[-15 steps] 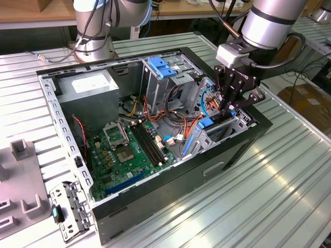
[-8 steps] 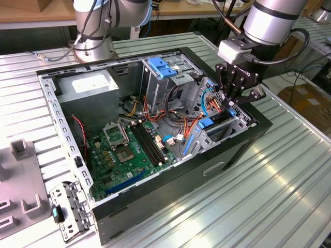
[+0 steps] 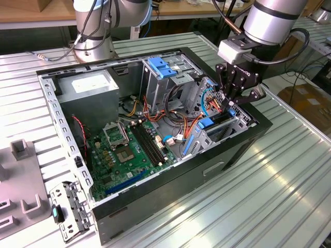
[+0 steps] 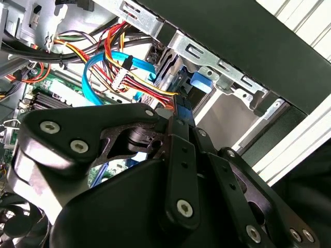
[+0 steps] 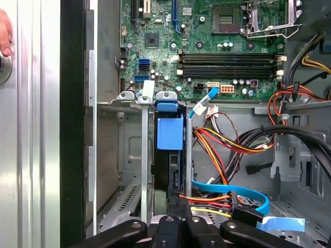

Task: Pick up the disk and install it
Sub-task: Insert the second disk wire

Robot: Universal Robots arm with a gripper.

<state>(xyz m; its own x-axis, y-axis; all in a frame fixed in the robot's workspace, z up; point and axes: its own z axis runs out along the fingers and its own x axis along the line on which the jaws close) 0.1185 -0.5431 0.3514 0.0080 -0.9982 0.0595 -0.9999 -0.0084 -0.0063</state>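
Gripper [image 3: 235,93]: matt black metal links, bright screw heads. Disk [image 5: 169,170]: dark body, glossy blue plastic bracket. Drive cage [image 5: 132,155]: bare grey sheet metal, dull sheen. Motherboard [image 5: 207,46]: green laminate. Table [image 3: 269,196]: ribbed aluminium, satin finish. Data cable [image 4: 98,77]: smooth blue plastic.

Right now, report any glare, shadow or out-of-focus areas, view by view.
Exterior view: even light, pale sheen on the ribbed metal table. Second wrist view: the black end effector looms close and soft, while the bright blue flat cable is sharper. First wrist view: the green motherboard is crisp; the drive bay beneath the blue plastic bracket is shadowed.
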